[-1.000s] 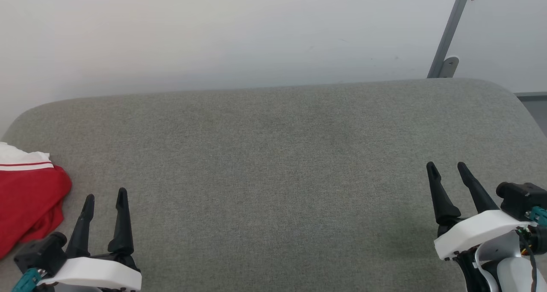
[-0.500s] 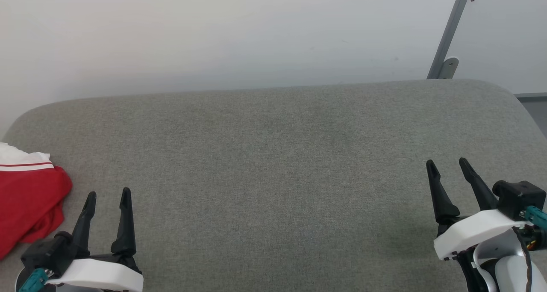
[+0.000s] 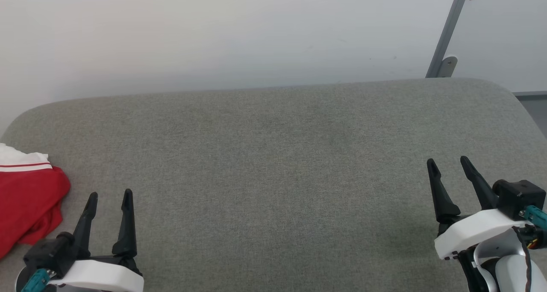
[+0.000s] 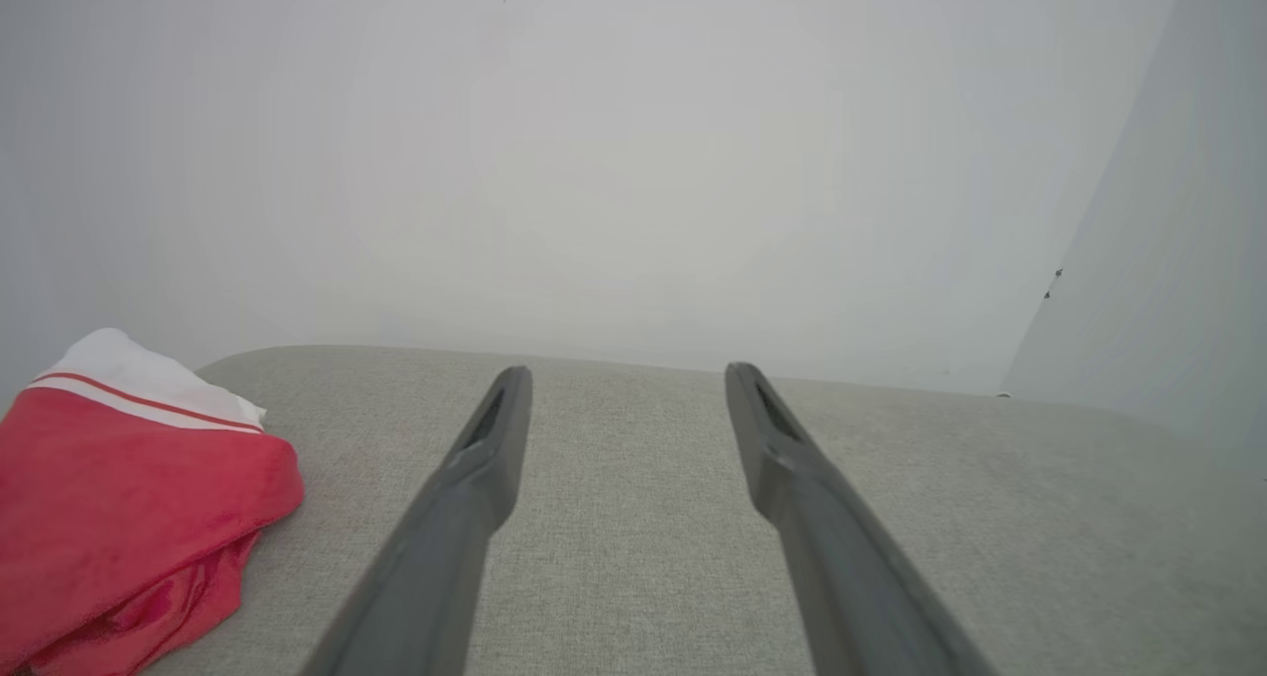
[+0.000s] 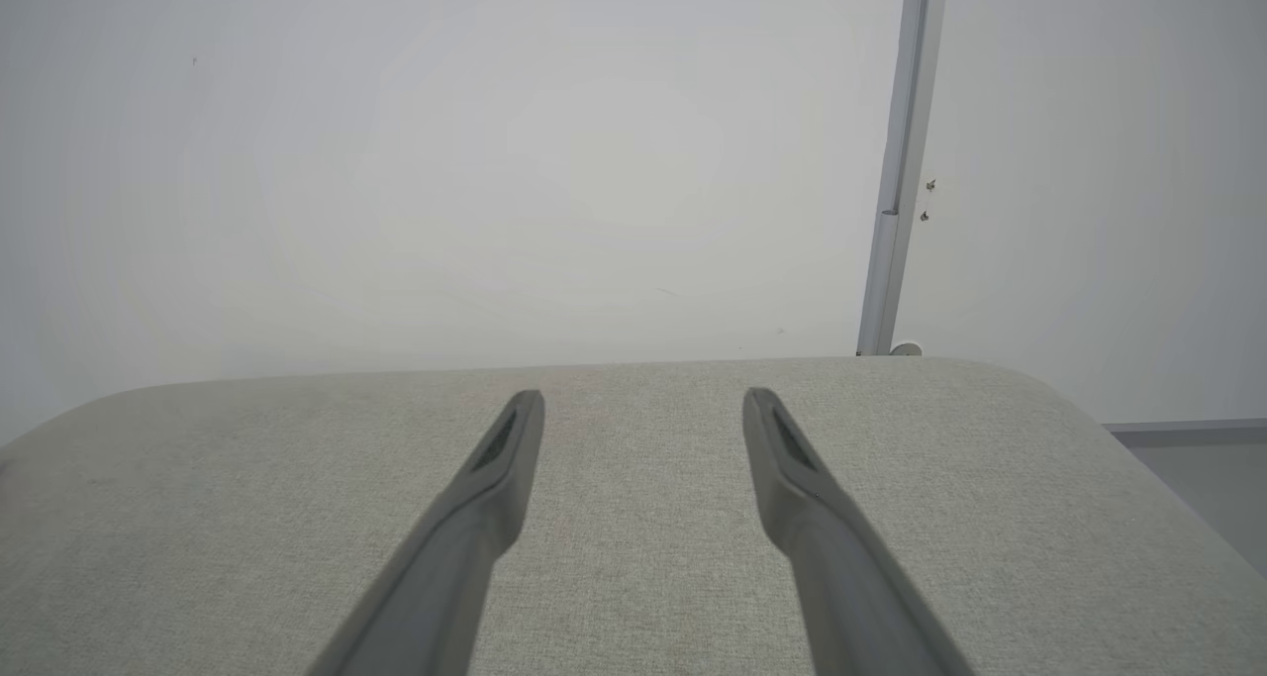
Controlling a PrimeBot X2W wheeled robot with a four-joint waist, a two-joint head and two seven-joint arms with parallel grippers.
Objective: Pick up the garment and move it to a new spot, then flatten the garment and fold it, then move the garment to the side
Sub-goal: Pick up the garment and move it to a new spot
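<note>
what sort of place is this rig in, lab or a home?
Probably a bare test room or lab, not a home. A grey fabric-covered padded surface stands before a plain white wall, a metal post with a bracket rises behind it, and the garment lies bunched at its left edge.

Our left gripper point(image 3: 110, 193) sits at 7 o'clock in the head view, jaws wide and empty, fingers pointing near 12, leaning a touch toward 1. Our right gripper point(image 3: 447, 160) sits at 4 o'clock, also wide and empty, fingers tilted toward 11. The white left wrist housing point(image 3: 100, 277) and right wrist housing point(image 3: 474, 231) sit low behind them. In both wrist views we see the fingers splayed.
</note>
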